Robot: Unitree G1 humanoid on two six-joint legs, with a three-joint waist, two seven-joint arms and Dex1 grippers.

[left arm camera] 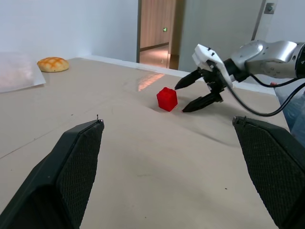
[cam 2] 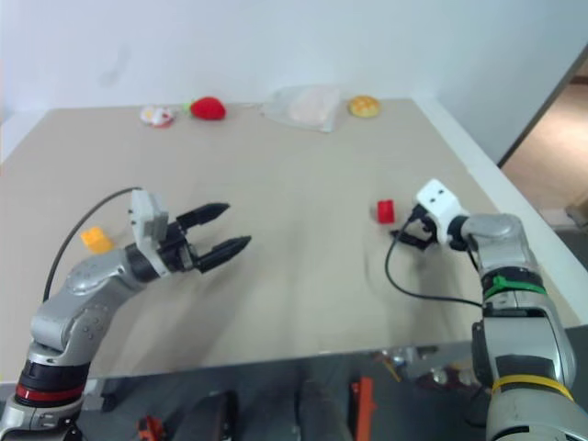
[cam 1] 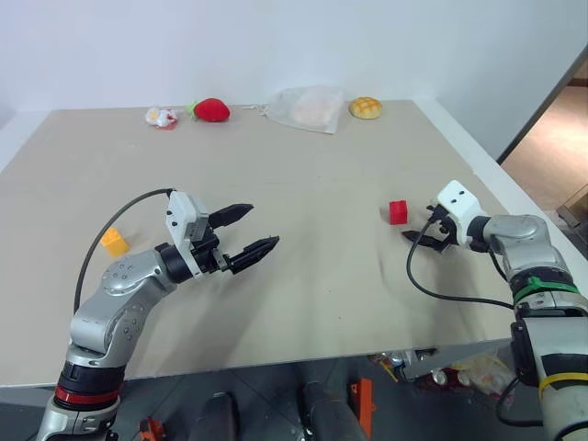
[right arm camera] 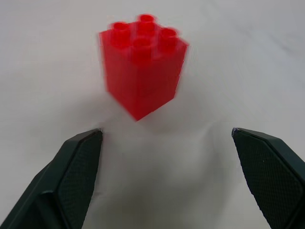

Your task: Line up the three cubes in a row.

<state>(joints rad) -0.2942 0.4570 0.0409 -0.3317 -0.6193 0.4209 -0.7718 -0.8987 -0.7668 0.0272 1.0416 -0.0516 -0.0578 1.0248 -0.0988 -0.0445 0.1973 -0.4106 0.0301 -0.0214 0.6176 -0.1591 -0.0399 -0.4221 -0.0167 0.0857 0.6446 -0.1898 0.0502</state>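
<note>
Pre-grasp on red cube (cam 1: 398, 212): right gripper (cam 1: 424, 230) open at its 4 o'clock, left gripper (cam 1: 246, 231) open, idle; next, close in and pinch.

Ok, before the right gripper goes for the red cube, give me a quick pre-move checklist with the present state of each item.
1. Right gripper open: ok.
2. Red cube upright on the table, studs up: ok.
3. Red cube between the right gripper's fingers: not ok, it stands just ahead of the fingertips.
4. Left gripper open, empty and well apart from the red cube: ok.
5. Yellow-orange cube on the table, beside the left arm: ok.
6. Green cube located: cannot tell.
</note>
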